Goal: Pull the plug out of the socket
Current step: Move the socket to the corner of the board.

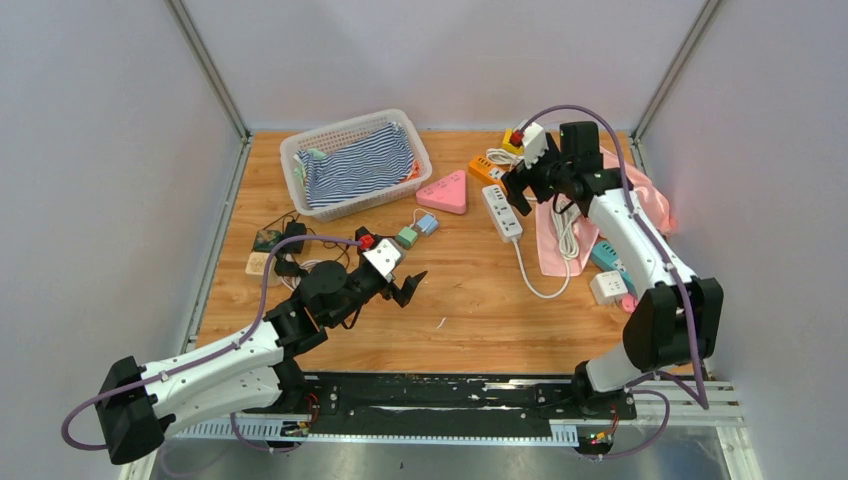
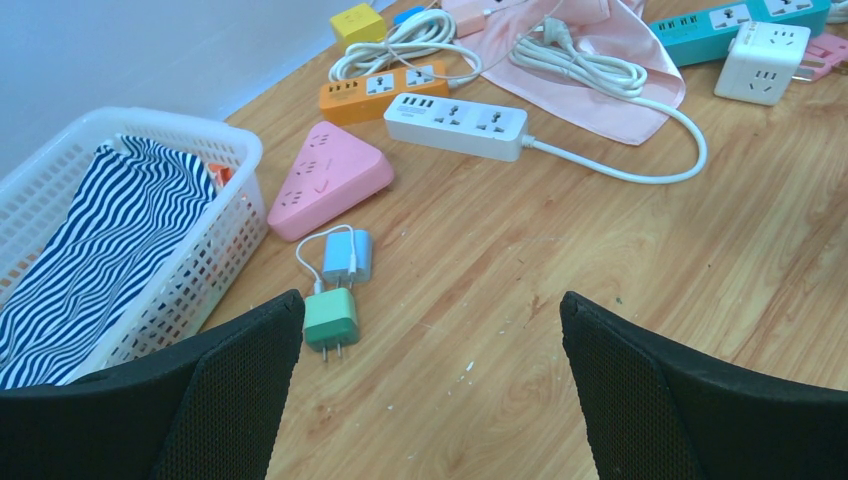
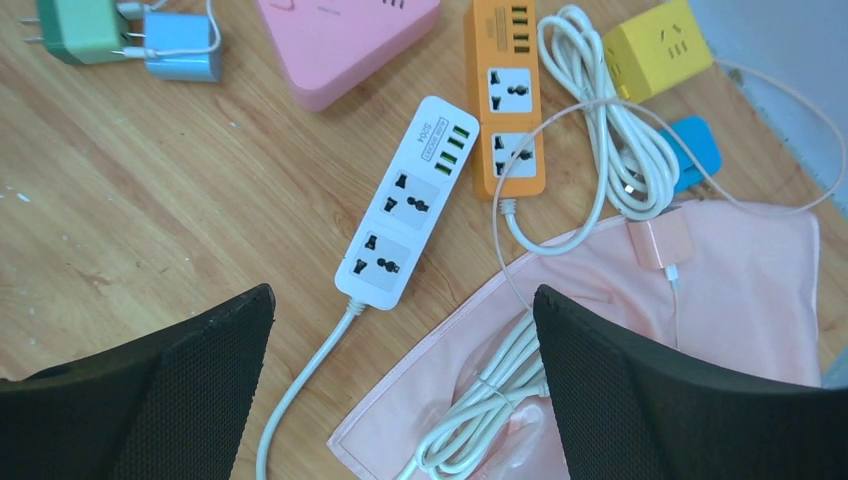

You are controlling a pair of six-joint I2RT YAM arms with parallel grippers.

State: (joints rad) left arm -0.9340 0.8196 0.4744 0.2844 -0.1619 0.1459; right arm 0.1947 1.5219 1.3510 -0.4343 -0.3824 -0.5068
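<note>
The white socket strip [image 3: 408, 205] [image 1: 501, 212] lies flat on the wooden table, both of its sockets bare. Beside it lies an orange socket strip [image 3: 508, 100], also with nothing plugged in. My right gripper [image 3: 403, 300] [image 1: 522, 188] hovers open above the white strip's cord end and the edge of the pink cloth [image 3: 740, 290], holding nothing. A green plug adapter [image 2: 330, 318] and a blue one [image 2: 347, 256] lie loose on the table, prongs free. My left gripper [image 2: 430, 310] [image 1: 398, 288] hangs open over bare wood, just right of the green plug.
A white basket [image 1: 290, 150] with striped cloth stands at the back left. A pink triangular socket [image 1: 445, 193] lies between basket and strips. A coiled white cord [image 3: 500, 400] and a small pink adapter [image 3: 660, 243] rest on the cloth. A yellow cube [image 3: 657, 45] lies behind the orange strip; a white cube [image 2: 762, 62] and teal strip [image 2: 735, 25] lie further right.
</note>
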